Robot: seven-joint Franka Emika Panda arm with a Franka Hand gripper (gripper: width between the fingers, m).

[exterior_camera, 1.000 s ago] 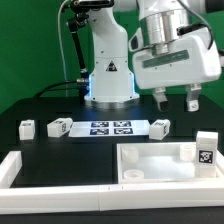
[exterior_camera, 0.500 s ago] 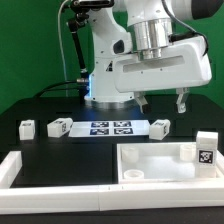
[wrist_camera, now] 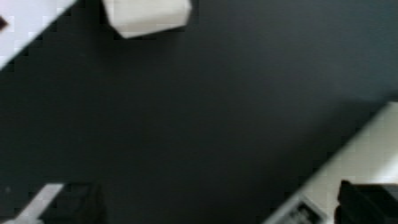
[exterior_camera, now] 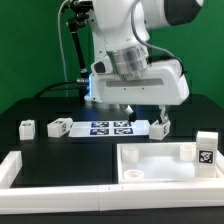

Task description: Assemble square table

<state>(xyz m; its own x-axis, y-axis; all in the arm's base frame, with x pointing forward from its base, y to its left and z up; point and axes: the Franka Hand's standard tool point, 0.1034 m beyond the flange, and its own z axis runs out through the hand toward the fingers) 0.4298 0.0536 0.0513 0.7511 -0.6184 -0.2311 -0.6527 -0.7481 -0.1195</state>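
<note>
The square table's top panel (exterior_camera: 160,166), white with a raised rim, lies at the front on the exterior view's right. A tagged leg block (exterior_camera: 205,148) stands at its right corner. More leg blocks (exterior_camera: 27,127) (exterior_camera: 60,126) (exterior_camera: 160,125) lie in a row along the marker board (exterior_camera: 110,127). My gripper (exterior_camera: 145,115) hangs open and empty above the gap between the board and the panel, one finger over the panel's back edge. In the wrist view the gripper (wrist_camera: 208,202) shows dark table and the panel's tagged edge between its fingers, with a white block (wrist_camera: 146,15) farther off.
White border bars (exterior_camera: 10,168) (exterior_camera: 60,196) run along the left and front of the black table. The robot's base (exterior_camera: 110,80) stands behind the marker board. A white edge (wrist_camera: 365,145) lies beside one finger in the wrist view.
The gripper has swung down and toward the exterior view's left, from just right of the right-hand block to over the gap between the marker board and the panel. It stayed open.
</note>
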